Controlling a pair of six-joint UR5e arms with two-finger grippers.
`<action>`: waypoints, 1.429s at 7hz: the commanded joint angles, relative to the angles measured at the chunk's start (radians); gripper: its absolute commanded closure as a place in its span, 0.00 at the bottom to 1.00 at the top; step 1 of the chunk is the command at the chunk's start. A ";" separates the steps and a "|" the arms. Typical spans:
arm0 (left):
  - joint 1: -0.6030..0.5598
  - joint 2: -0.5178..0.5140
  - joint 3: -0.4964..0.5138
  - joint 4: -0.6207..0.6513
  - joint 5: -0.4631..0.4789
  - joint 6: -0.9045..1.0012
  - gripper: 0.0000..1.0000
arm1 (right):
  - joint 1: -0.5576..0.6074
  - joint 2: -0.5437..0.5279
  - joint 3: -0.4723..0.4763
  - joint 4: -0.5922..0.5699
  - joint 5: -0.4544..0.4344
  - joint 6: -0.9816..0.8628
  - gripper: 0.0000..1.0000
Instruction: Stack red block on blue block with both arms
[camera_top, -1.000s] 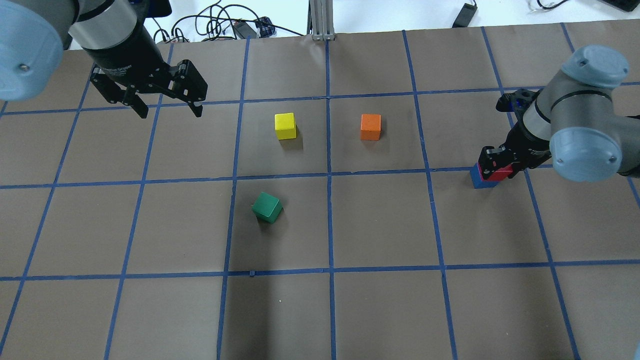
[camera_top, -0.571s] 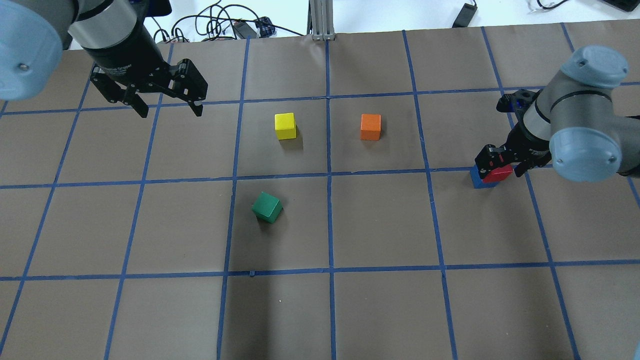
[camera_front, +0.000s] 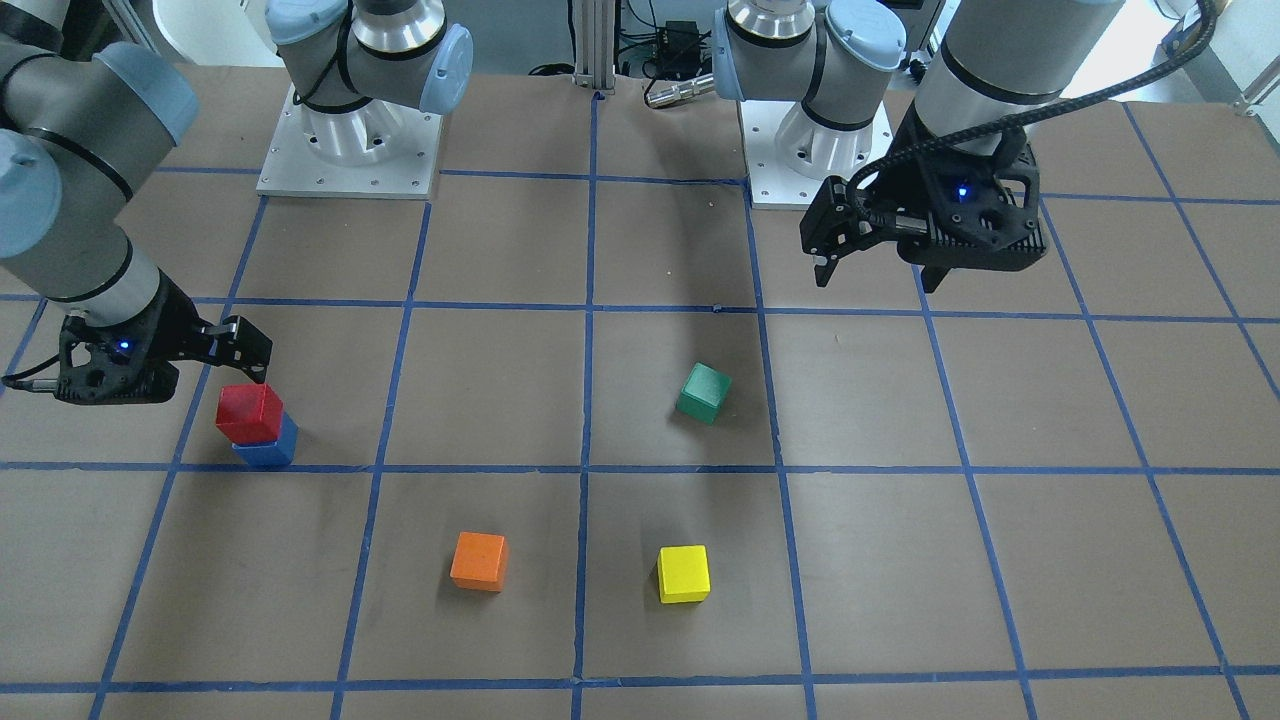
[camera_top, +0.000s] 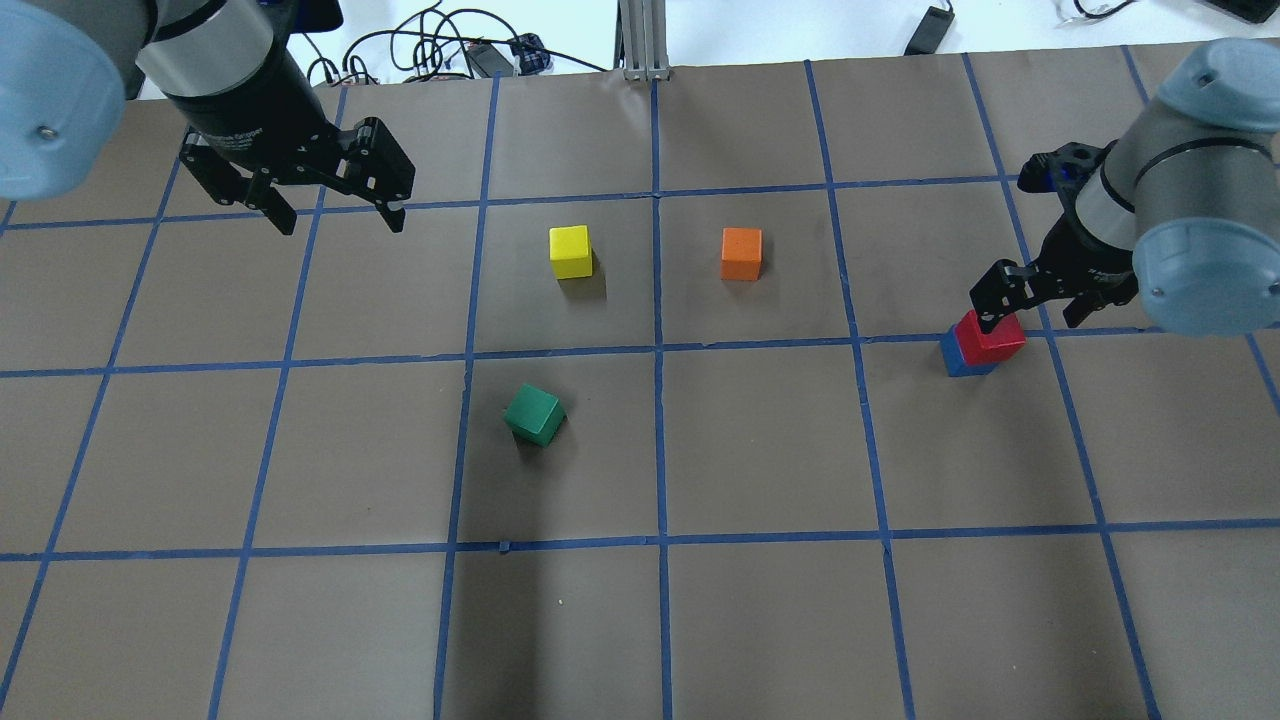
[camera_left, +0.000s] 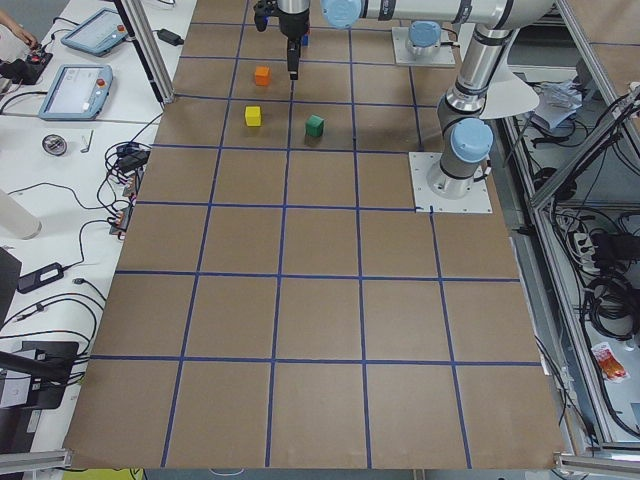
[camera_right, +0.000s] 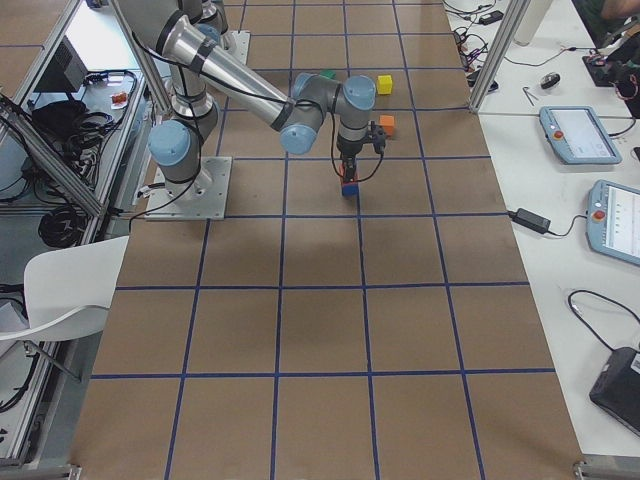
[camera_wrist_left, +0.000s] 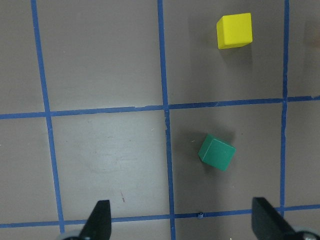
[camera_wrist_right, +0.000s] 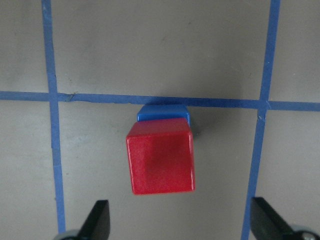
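Observation:
The red block (camera_top: 990, 337) rests on top of the blue block (camera_top: 958, 360) at the table's right side, a little offset. The stack also shows in the front view, red block (camera_front: 248, 412) on blue block (camera_front: 268, 452), and in the right wrist view, red block (camera_wrist_right: 160, 162) over blue block (camera_wrist_right: 162, 112). My right gripper (camera_top: 1030, 312) is open and empty, above the stack and clear of it. My left gripper (camera_top: 340, 225) is open and empty, hovering over the far left of the table.
A yellow block (camera_top: 570, 251) and an orange block (camera_top: 741, 253) sit at the middle far side. A green block (camera_top: 534, 414) sits turned, nearer the middle. Blue tape lines grid the brown table (camera_top: 760, 620). Cables lie beyond the far edge.
My right gripper has lifted off the red block and pulled back, leaving it on the blue block. The left arm has not moved.

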 joint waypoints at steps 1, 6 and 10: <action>0.002 -0.002 0.003 0.000 0.001 0.000 0.00 | 0.000 -0.137 -0.077 0.224 -0.010 0.021 0.00; 0.000 -0.009 0.014 0.002 0.002 -0.003 0.00 | 0.242 -0.227 -0.103 0.316 -0.004 0.273 0.00; 0.000 -0.008 0.005 0.026 0.001 -0.003 0.00 | 0.245 -0.169 -0.243 0.405 -0.002 0.327 0.00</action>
